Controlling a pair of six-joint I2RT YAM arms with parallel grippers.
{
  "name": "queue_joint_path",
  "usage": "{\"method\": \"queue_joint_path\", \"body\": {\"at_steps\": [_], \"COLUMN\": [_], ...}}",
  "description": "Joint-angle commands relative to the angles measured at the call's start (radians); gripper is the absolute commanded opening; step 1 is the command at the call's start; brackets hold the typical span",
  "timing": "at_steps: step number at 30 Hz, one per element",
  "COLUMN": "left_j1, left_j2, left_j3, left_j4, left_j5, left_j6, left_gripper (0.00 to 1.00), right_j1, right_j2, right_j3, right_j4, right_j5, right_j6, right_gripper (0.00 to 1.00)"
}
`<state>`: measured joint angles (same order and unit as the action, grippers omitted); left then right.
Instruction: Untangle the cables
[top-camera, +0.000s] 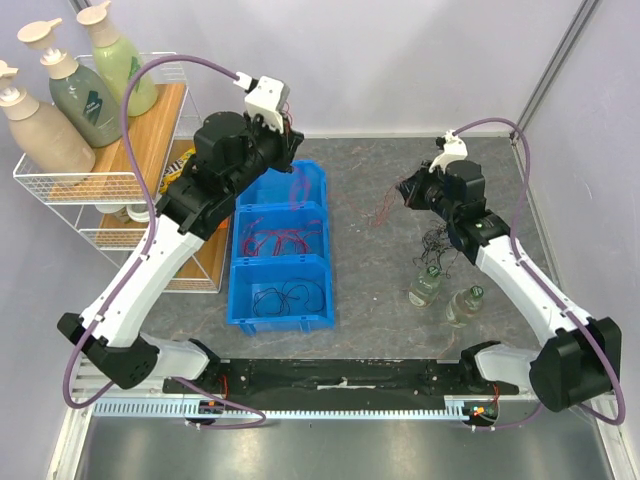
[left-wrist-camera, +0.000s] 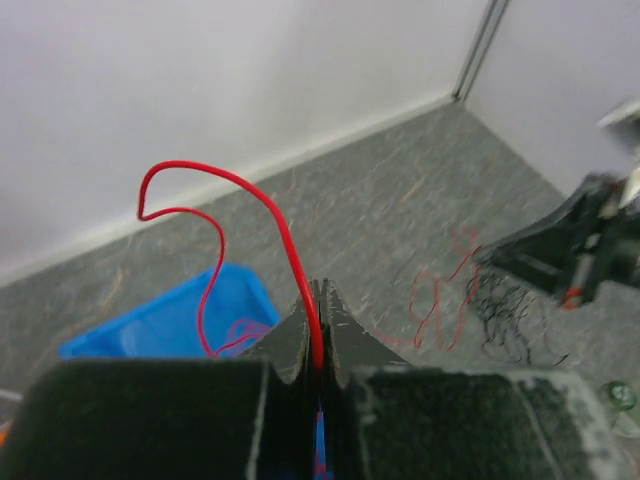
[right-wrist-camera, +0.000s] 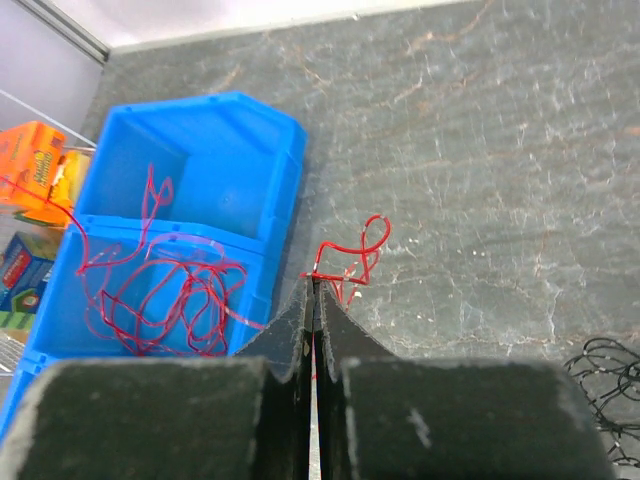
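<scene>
My left gripper (left-wrist-camera: 322, 292) is shut on a red cable (left-wrist-camera: 262, 200) that loops up and back down toward the blue bin (left-wrist-camera: 150, 325). In the top view the left gripper (top-camera: 293, 175) hovers over the bin's far compartment. My right gripper (right-wrist-camera: 315, 285) is shut on a second curly red cable (right-wrist-camera: 352, 248) well above the table, right of the bin. In the top view the right gripper (top-camera: 406, 190) holds this red strand (top-camera: 381, 211). A black cable tangle (top-camera: 437, 246) lies on the table below the right wrist and also shows in the left wrist view (left-wrist-camera: 510, 322).
The blue bin (top-camera: 328, 250) has three compartments: red cables (top-camera: 280, 240) in the middle one, black cables (top-camera: 285, 295) in the near one. Two small clear bottles (top-camera: 425, 285) (top-camera: 465, 302) stand near the right arm. A wire rack (top-camera: 60, 190) with pump bottles stands at the left.
</scene>
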<state>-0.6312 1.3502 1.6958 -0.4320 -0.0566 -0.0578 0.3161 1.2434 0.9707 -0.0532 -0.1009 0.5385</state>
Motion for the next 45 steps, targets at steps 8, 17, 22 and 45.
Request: {"method": "queue_joint_path", "body": {"at_steps": [8, 17, 22, 45], "left_j1": [0.021, 0.027, 0.028, 0.031], "left_j2": [-0.131, -0.195, -0.139, -0.505], "left_j3": [-0.249, -0.427, -0.473, -0.513], "left_j4": [0.065, 0.085, 0.027, 0.016], "left_j5": [-0.098, -0.095, -0.147, -0.019], "left_j6": [-0.002, -0.142, -0.192, -0.177], "left_gripper": [0.02, 0.02, 0.02, 0.64], "right_j1": [0.001, 0.005, 0.043, 0.466], "right_j2": [-0.039, -0.058, -0.038, 0.445], "right_j3": [0.131, 0.240, 0.313, 0.497], "right_j4": [-0.091, -0.154, -0.171, -0.091], "right_j5": [-0.008, -0.014, -0.054, 0.095], "right_j6": [-0.035, -0.048, -0.032, -0.204], "right_gripper": [0.00, 0.00, 0.00, 0.00]}}
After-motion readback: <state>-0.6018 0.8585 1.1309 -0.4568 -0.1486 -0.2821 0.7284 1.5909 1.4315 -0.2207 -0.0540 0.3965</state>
